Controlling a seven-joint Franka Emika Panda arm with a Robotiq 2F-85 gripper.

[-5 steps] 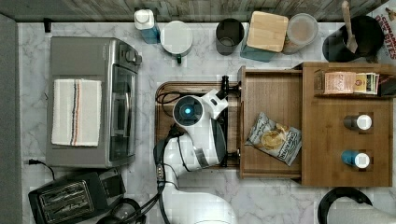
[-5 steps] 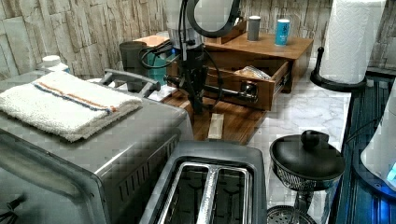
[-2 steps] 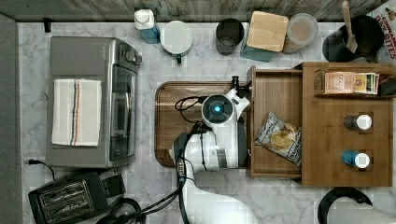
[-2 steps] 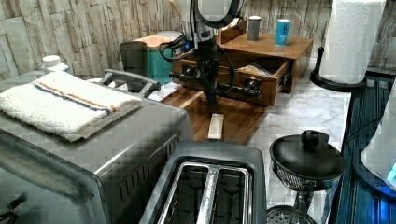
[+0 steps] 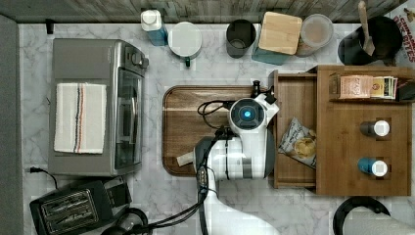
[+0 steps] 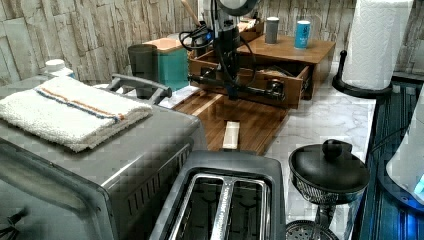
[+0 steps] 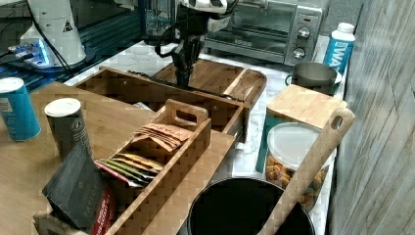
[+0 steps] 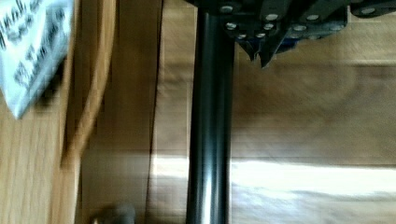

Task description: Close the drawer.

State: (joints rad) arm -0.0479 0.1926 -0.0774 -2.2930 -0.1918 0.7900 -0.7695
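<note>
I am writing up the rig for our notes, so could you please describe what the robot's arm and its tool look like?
The arm has rounded white link shells with dark grey joint sections. A glowing blue round light sits in a dark disc on top of the wrist. Black cables loop off the wrist and trail down along the arm. The tool is black and narrow, hanging below a black body.

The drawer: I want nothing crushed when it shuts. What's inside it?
A crinkled snack bag lies on the drawer floor, in the part still pulled out. Whatever sits farther back is covered by the cabinet top.
</note>
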